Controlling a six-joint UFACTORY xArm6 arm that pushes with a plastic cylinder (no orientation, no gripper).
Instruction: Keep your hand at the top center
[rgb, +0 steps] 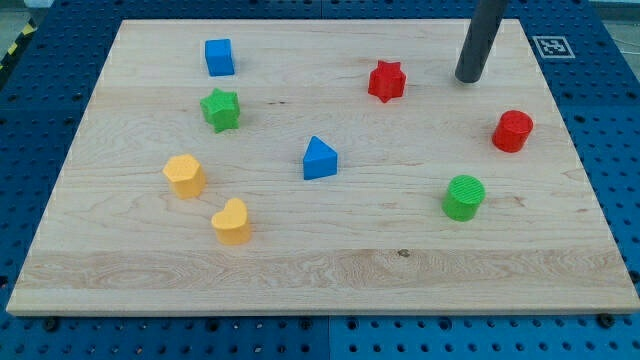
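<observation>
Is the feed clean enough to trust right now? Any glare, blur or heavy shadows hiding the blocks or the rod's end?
Camera view: even, soft light, no glare on the wooden board; blocks cast only faint shadows; focus is sharp, from the yellow heart near the bottom to the blue cube near the top; my tip shows clearly, right of the red star, touching nothing; the board's edges converge upward.
</observation>
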